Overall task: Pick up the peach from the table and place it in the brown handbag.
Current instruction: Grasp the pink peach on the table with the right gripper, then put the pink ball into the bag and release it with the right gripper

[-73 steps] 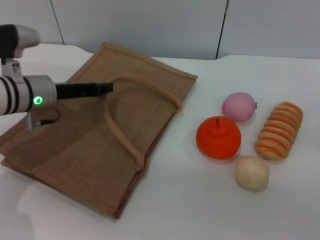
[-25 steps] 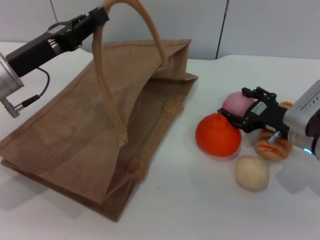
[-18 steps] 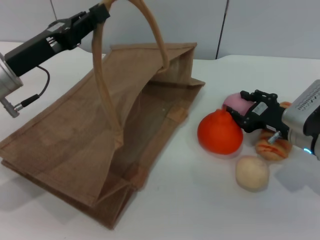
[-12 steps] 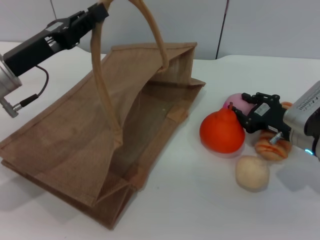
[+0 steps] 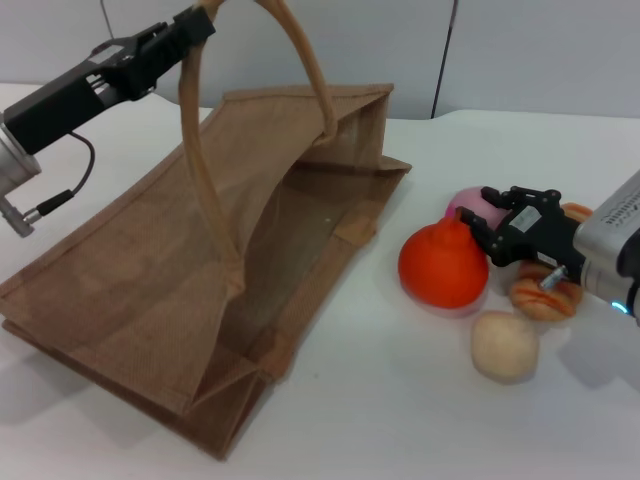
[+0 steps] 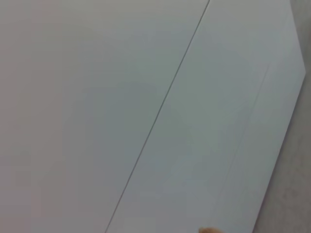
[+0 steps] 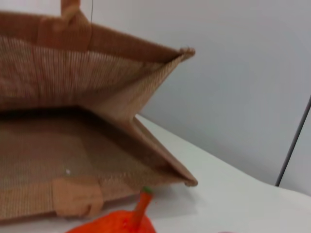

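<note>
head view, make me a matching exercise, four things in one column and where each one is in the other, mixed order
Things:
1. peach
2. brown handbag
3. orange-red fruit
4. beige ball

Places:
a. nearest the camera of the food items, apart from both claws
b. lying on the table with its mouth lifted open by one handle
c. partly hidden behind the orange-red fruit, at the right claw
d. between the bag's mouth and the striped bread roll

The left claw holds the raised handle.

Pairs: 1-c, 2-b, 3-d, 4-a
</note>
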Controlling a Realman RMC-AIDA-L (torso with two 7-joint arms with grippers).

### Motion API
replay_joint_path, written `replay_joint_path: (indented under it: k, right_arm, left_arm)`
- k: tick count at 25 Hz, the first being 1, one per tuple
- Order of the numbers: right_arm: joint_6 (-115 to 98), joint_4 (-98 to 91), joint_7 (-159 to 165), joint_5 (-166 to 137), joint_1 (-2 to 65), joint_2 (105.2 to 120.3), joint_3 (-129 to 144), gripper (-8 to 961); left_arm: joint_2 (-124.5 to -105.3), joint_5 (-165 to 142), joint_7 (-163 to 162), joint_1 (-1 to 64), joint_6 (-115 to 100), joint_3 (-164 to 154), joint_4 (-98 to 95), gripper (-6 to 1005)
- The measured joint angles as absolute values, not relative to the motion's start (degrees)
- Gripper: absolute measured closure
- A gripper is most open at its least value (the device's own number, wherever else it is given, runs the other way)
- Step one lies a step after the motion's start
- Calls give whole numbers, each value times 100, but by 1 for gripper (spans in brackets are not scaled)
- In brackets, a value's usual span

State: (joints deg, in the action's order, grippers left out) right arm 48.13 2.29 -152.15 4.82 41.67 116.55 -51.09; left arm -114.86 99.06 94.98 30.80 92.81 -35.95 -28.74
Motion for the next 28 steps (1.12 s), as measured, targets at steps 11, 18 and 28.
replay_joint_path:
  k: [11,18,28]
  right_arm:
    - [5574,169,-15462,1295,3890,11632,-5116,629]
    - [6743,4,-15483,1203,3779,11614,-5002,685]
    - [7794,245,-15245,123,4140,11643,-4570,758]
  left_arm:
    - [-11487,9906,9483,3076,9294,-3595,-2874,874]
    - [-11482,9915,9446,3145,9360,-3595,-2874,874]
    - [-11417,9931,9209,3497,9515,-3597,-2882,874]
